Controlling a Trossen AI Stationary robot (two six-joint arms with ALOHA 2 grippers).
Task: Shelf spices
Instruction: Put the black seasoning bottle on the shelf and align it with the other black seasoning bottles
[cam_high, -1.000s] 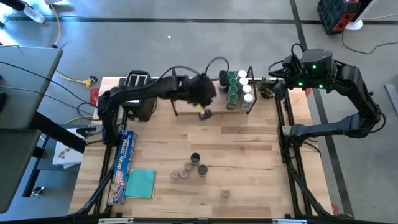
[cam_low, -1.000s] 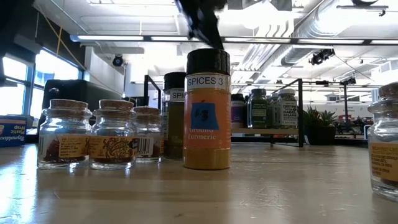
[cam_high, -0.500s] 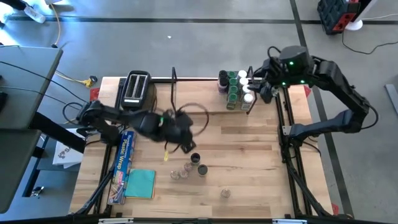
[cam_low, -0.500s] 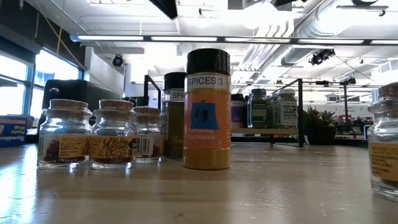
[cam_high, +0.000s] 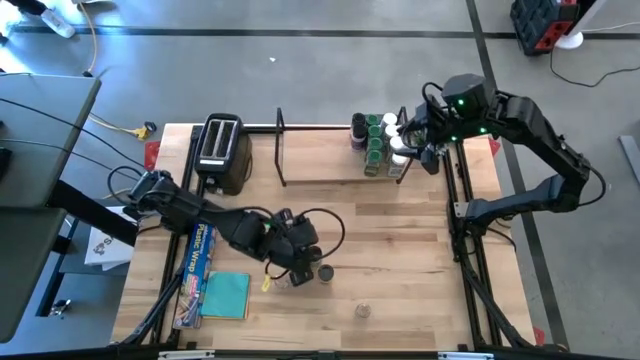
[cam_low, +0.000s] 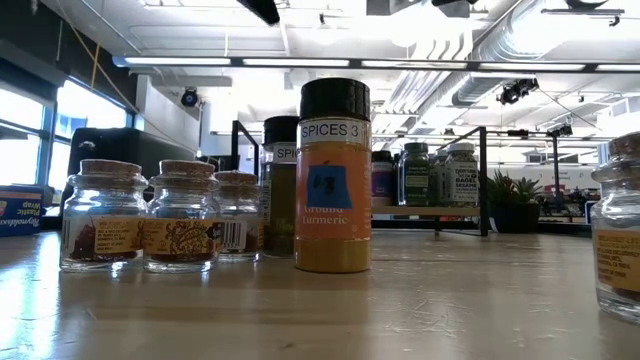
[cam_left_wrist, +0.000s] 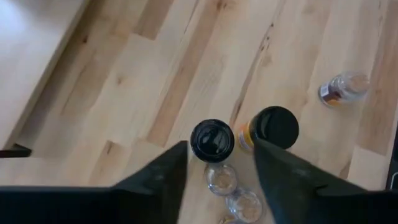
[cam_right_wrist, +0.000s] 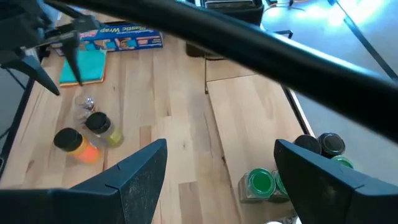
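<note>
The shelf (cam_high: 320, 160) stands at the table's far side, with several spices (cam_high: 378, 140) grouped at its right end. More spices stand loose near the table's front: a dark-lidded turmeric jar (cam_low: 333, 180), another dark-lidded jar (cam_left_wrist: 211, 140), cork-topped glass jars (cam_low: 140, 215) and a lone jar (cam_high: 362, 311). My left gripper (cam_left_wrist: 219, 144) hovers open above this loose group (cam_high: 310, 270), fingers pointing down, touching nothing. My right gripper (cam_right_wrist: 221, 146) hangs open above the shelf's right end (cam_high: 412, 140), clear of the jars there.
A black-and-silver toaster (cam_high: 222, 150) stands at the far left. A blue plastic-wrap box (cam_high: 197, 265) and a teal pad (cam_high: 226, 296) lie near the left edge. A small plant (cam_low: 500, 200) stands beyond the shelf's right end. Bare wood lies between shelf and loose jars.
My left gripper has swung from the shelf toward the table's near edge and a little down, and now hangs over the loose jars. My right gripper has shifted slightly left over the shelf's right end and rolled. No jar has moved.
</note>
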